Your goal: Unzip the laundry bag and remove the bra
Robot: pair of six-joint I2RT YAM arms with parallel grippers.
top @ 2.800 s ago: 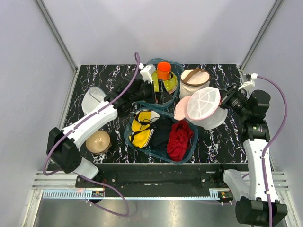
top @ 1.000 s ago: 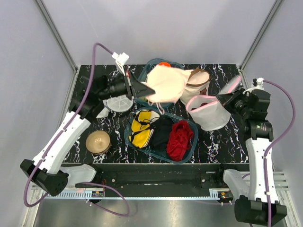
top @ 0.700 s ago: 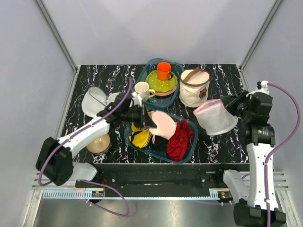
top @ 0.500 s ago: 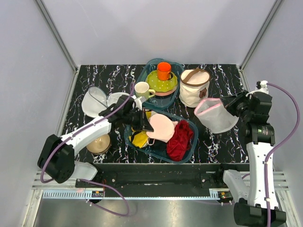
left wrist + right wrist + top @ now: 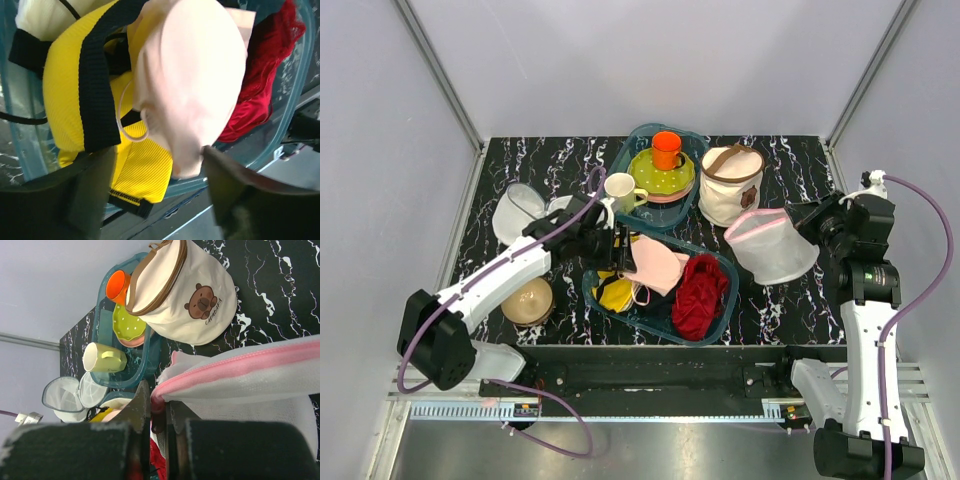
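Observation:
The laundry bag (image 5: 770, 252), white mesh with pink zip trim, hangs open at the right. My right gripper (image 5: 808, 224) is shut on its pink rim, which also shows in the right wrist view (image 5: 235, 367) between the closed jaws of my right gripper (image 5: 159, 401). The pale pink bra (image 5: 656, 266) lies in the near teal basket (image 5: 724, 300) on a yellow garment. My left gripper (image 5: 622, 252) is beside the bra with its jaws wide apart. In the left wrist view the bra (image 5: 195, 85) sits between the spread jaws of my left gripper (image 5: 157, 155) and touches the right finger.
The near basket also holds a red cloth (image 5: 698, 296) and a yellow and black garment (image 5: 85, 95). Behind it a teal tray (image 5: 630, 160) holds a green plate, an orange cup (image 5: 666, 149) and a mug (image 5: 620, 188). A cream basket (image 5: 730, 185), a plain mesh pouch (image 5: 516, 212) and a tan bowl (image 5: 526, 300) stand around.
My left gripper carried the bra from the bag over to the near basket, lowered it there and opened. My right gripper kept hold of the bag's rim, and the bag now hangs open.

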